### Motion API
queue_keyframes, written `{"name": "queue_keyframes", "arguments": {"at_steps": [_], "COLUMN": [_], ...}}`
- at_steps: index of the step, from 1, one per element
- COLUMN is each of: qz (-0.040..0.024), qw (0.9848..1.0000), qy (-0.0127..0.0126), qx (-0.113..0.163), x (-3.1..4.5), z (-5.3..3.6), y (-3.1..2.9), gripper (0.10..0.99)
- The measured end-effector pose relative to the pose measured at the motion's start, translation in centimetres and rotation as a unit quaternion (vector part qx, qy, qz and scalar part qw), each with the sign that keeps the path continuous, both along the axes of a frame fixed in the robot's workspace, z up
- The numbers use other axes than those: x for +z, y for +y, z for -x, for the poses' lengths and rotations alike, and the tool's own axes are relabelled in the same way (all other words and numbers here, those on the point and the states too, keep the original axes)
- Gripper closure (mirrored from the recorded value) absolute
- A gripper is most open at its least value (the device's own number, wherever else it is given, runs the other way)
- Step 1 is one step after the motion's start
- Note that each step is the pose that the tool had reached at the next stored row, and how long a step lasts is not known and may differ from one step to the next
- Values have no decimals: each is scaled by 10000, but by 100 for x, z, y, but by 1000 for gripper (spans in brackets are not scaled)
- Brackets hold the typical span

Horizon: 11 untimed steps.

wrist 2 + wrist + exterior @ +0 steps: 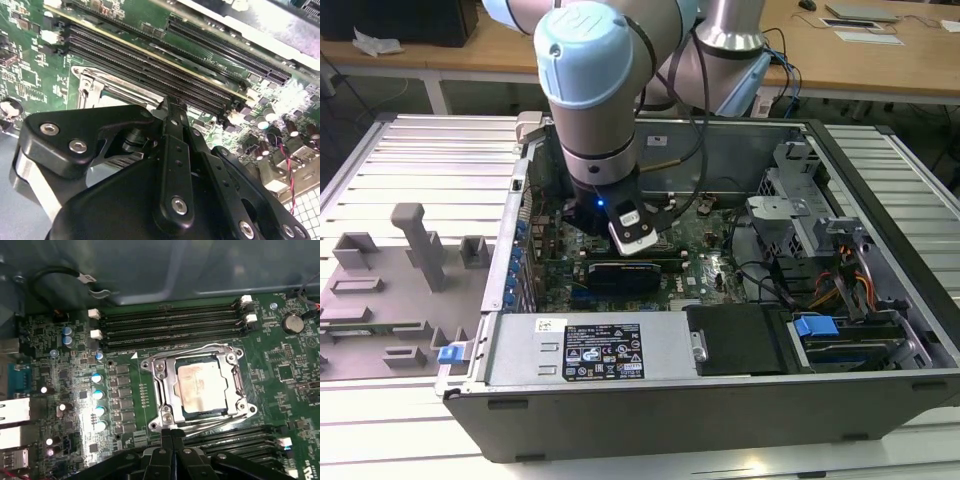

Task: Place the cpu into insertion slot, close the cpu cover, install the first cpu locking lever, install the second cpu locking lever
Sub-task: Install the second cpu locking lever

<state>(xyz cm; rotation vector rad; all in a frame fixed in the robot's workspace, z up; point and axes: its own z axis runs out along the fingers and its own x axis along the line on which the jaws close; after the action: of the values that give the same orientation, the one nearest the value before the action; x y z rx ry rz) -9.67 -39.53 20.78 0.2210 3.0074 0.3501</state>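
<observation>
Lever stage, by the look of it. In first wrist view cpu (pixel 202 386) already seated in slot (pixel 199 412), pale top showing through window of cover (pixel 162 387), which lies down flat over it. Wire levers (pixel 220 422) run along socket sides; one appears tucked along the edge nearest claw, but can't tell for sure whether either is fully hooked under its catch. So cpu placed, cover closed, levers done or nearly done — judgement only.

Claw (pixel 172 436) sits at socket edge, just beside the near lever, tips low against the frame. Fingers (pixel 167 450) pressed together, no gap between them, nothing pinched. Same in second wrist view: claw (pixel 170 107) closed, tips down at the silvery surround (pixel 92 87), right next to memory slots (pixel 150 65). Whether tips actually touch lever or metal: can't tell, contact point hidden behind claw body.

Next move, if a lever is unlatched: needs a sideways-and-down push w/ closed tips, wire kept under the tip so it doesn't spring back, and no pressure on cpu top or nearby caps (pixel 97 395).

Exterior view: arm (pixel 595 90) reaching down into open pc case (pixel 620 350) on worktop (pixel 410 160), wrist over the board (pixel 705 235); socket hidden under it there.
</observation>
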Motion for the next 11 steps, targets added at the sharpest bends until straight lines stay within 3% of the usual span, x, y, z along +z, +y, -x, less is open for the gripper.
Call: {"name": "queue_keyframes", "arguments": {"at_steps": [2,5,11], "qz": [-96,-181,-220], "qw": [10000,9998,9998], "qy": [0,0,0], "qx": [1,2,2], "x": [-15,-43,-108], "z": [12,19,26], "y": [-6,-6,-6], "gripper": [980,980,980]}}
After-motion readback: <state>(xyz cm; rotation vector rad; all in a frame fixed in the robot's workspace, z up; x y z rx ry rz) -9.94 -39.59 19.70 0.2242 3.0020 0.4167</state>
